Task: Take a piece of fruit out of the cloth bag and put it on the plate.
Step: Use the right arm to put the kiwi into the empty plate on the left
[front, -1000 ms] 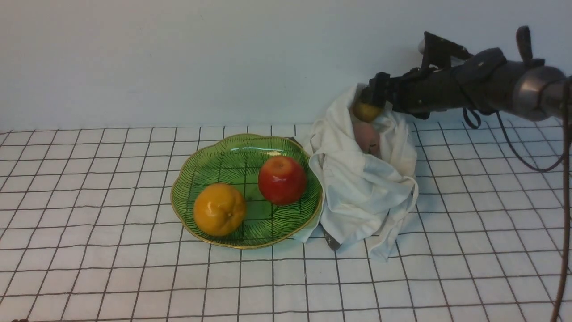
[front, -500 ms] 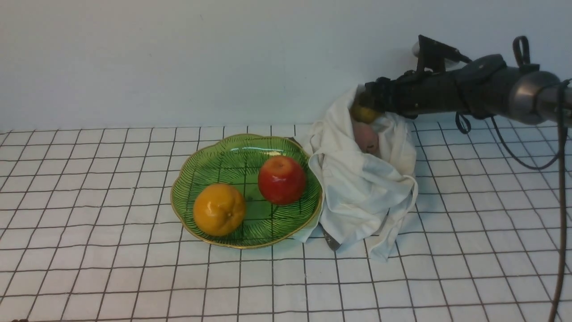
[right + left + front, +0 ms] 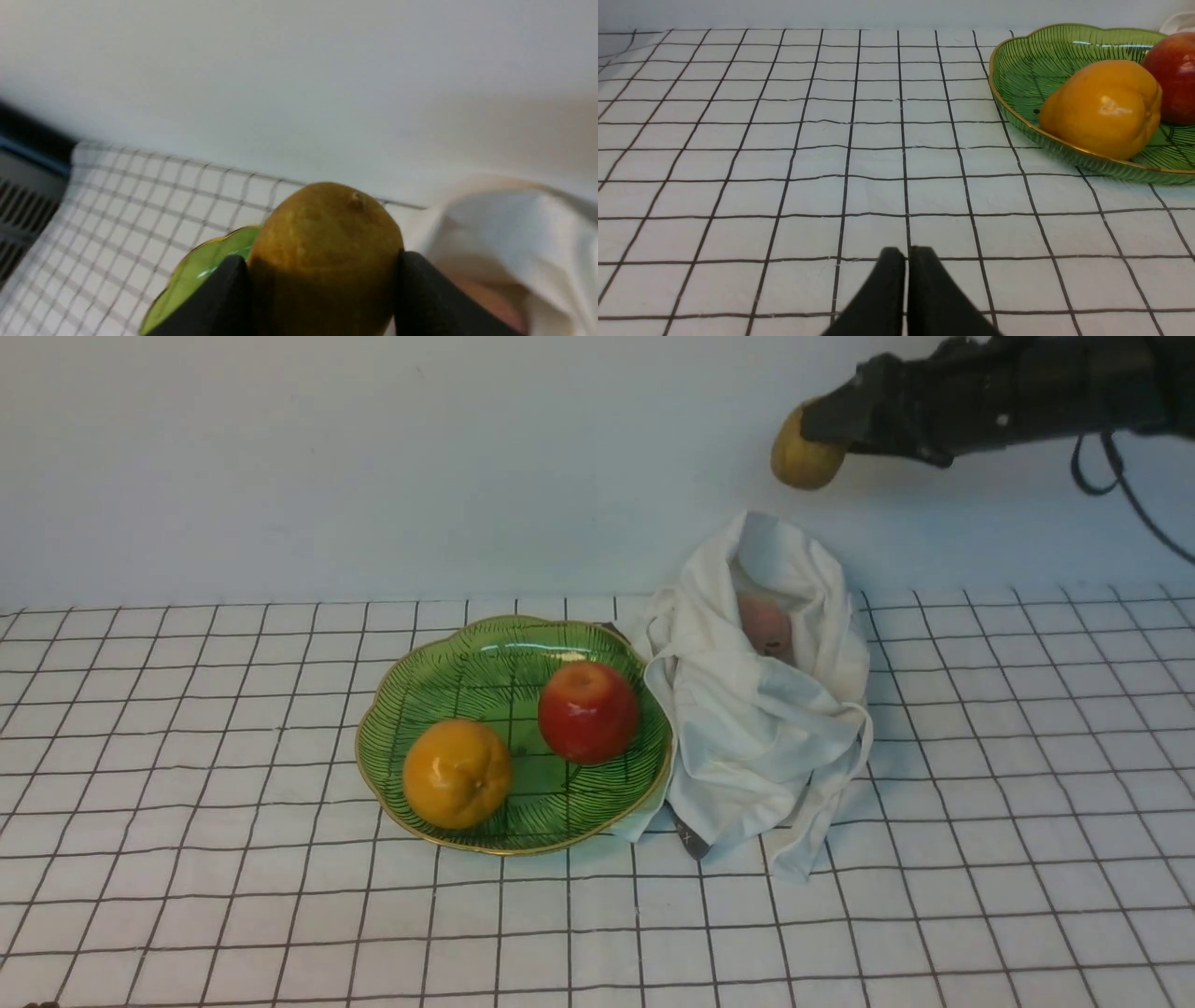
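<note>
The kiwi (image 3: 803, 462) is pinched by the right claw (image 3: 816, 429), held in air above the cloth bag (image 3: 747, 747), apart from the plate (image 3: 448, 663). The left claw (image 3: 906, 256) is pressed together over the tabletop (image 3: 738, 140). The bag's dark tag (image 3: 693, 840) cannot be read.

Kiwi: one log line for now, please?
right tool shut on small olive-brown kiwi | above white cloth bag | not yet on green scalloped plate

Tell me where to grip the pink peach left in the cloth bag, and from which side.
Grip the peach across its round middle, coming down from above through the open mouth of the cloth bag. Only its upper front shows; folds cover the lower part and a flap stands behind it, so a side approach would likely snag cloth. The right gripper holds the kiwi.
</note>
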`<state>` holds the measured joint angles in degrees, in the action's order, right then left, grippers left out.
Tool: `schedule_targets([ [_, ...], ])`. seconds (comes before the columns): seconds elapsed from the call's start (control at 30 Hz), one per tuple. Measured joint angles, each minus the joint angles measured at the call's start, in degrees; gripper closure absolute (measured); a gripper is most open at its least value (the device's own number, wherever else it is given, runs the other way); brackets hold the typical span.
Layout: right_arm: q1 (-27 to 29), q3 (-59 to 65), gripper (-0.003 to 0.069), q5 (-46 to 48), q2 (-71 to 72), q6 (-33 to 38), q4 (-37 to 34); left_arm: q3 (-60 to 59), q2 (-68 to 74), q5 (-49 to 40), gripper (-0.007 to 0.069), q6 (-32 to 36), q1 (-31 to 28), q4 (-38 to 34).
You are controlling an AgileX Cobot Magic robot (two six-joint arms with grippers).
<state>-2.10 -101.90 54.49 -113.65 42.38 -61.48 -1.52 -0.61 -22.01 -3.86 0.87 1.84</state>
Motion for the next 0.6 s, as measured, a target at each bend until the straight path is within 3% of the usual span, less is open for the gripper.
schedule_targets([
  [0.2, -5.35, -0.27, 0.0293, 7.39, 1.31, -0.07, 2.47, 0.00, 0.00, 0.00, 0.0629, 0.00, 0.00, 0.00],
  [0.4, -17.39, -0.27, 0.0286, 7.77, -2.69, -3.23, 13.37, 0.00, 0.00, 0.00, 0.0629, 0.00, 0.00, 0.00],
  [0.6, -23.75, -0.27, 0.0132, 4.83, -4.99, -5.67, 23.63, 0.00, 0.00, 0.00, 0.0629, 0.00, 0.00, 0.00],
])
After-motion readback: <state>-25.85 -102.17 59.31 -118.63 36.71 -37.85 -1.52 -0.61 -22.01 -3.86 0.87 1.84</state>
